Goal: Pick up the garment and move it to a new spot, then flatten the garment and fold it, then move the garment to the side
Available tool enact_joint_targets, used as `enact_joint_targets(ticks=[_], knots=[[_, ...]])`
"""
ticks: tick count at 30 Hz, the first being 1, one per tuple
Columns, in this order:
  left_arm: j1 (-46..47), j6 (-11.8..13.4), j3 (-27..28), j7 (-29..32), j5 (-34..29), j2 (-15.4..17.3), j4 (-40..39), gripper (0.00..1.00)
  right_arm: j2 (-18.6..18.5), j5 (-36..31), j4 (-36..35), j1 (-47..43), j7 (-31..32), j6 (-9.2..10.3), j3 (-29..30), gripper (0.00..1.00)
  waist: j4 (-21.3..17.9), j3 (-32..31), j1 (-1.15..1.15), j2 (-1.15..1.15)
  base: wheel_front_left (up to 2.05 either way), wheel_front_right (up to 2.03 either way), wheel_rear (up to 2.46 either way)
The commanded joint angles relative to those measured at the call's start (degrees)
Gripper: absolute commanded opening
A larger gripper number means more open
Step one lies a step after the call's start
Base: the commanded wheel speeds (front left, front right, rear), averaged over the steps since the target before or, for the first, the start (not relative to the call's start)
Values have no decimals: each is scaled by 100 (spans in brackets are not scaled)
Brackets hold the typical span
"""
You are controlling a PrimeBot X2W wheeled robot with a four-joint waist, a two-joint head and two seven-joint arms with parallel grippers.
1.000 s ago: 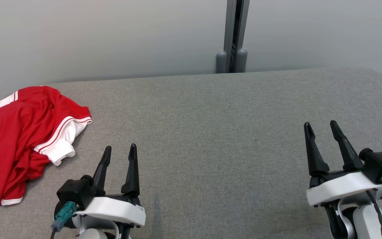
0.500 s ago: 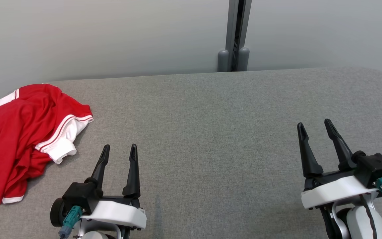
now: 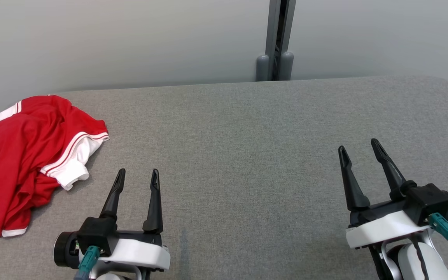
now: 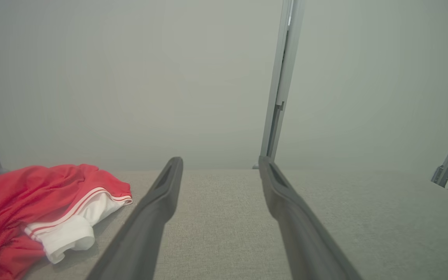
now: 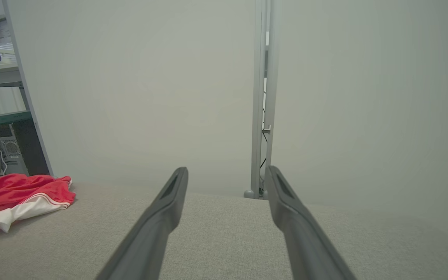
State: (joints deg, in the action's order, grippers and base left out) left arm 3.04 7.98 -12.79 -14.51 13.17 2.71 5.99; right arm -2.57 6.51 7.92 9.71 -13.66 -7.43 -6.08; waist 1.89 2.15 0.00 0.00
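The garment [image 3: 21,155] is a crumpled red shirt with white striped sleeve cuffs, lying at the far left of the grey fabric table [image 3: 247,155]. It also lies low on the left in the left wrist view [image 4: 33,206] and the right wrist view [image 5: 18,198]. My left gripper [image 3: 137,175] hovers open near the front edge, a short way right of the garment's white cuff and not touching it. Far to the right, my right gripper [image 3: 358,146] stands open over bare table. Nothing sits between either pair of fingers.
A pale wall runs behind the table, with a grey metal post [image 3: 276,39] at its middle. In the right wrist view, shelving with cables and a computer case [image 5: 2,136] stands beyond the table's left end. The table's far right corner is rounded.
The left gripper has barely moved, and the right one has shifted a little left. The head view has tipped slightly. The garment lies as before.
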Motion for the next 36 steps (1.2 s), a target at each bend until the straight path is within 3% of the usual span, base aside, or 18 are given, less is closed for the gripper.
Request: enact_joint_targets(ticks=[1, 8, 20, 36], knots=[[-27, 28, 34, -34, -138, 28, -55, 100, -50, -104, -20, 3, -79, -10, -39, 100, -1, 2, 0, 0, 0, 0, 0], [-100, 73, 29, -70, -390, 31, -107, 100, -57, -224, 0, -6, -188, -4, -50, 100, 5, 5, 0, 0, 0, 0, 0], [-104, -25, -27, -69, -185, 28, 60, 100, -49, 668, 714, 55, -166, -5, 344, 100, -2, -22, 0, 0, 0, 0, 0], [-81, -44, -24, -69, -146, 29, 200, 100, -49, 563, 895, 130, -166, -5, 398, 100, -13, -53, 0, 0, 0, 0, 0]])
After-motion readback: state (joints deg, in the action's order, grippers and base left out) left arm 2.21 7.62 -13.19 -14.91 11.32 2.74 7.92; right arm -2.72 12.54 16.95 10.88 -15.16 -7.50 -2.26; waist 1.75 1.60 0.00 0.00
